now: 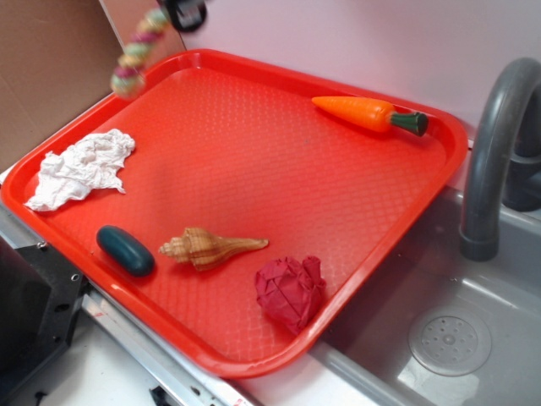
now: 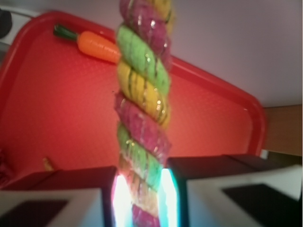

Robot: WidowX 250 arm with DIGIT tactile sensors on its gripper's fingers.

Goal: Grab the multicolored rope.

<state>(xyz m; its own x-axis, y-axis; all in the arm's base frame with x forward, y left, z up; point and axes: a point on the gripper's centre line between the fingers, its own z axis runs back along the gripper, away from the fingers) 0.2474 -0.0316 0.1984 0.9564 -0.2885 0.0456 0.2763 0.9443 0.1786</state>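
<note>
Near edge of red tray (image 1: 254, 359): crumpled maroon cloth (image 1: 292, 292), seashell (image 1: 211, 248), dark green oval (image 1: 125, 250). White cloth (image 1: 80, 169) lying at left, carrot (image 1: 368, 113) far right. Gripper (image 2: 142, 198) is clamping the multicolored rope (image 2: 142, 94) between its pads, rope dangling above the tray's far-left corner, clear of the surface. Doing it well, likely: keeping the squeeze firm, lifting straight, avoiding swing so the rope isn't slipping out.

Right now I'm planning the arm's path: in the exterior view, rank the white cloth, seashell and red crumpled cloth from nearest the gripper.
From the gripper, top left:
1. White cloth, left edge.
2. Seashell, front middle.
3. Red crumpled cloth, front right.
</note>
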